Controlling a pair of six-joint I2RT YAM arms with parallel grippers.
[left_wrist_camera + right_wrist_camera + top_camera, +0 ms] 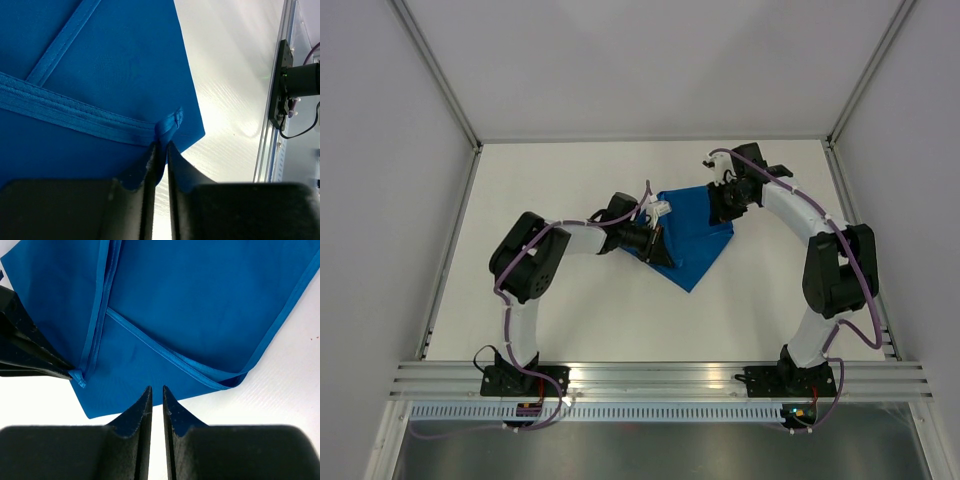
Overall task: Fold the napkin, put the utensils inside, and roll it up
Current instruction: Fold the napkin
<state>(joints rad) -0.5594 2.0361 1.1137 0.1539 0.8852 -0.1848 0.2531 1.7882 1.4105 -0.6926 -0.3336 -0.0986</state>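
Two-armed at the worktop (570, 320): pinching the left hem corner of the folded napkin (700, 235) in the left fingers (140, 200), poising the right fingers (135, 435), nearly pressed together and empty, at its far-right edge.

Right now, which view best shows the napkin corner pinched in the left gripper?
Left wrist: the napkin corner sits bunched between the fingertips of the left gripper, close and sharp. Top external shows the gripper at the cloth's left edge, the pinch too small. Right wrist catches it small at frame left.
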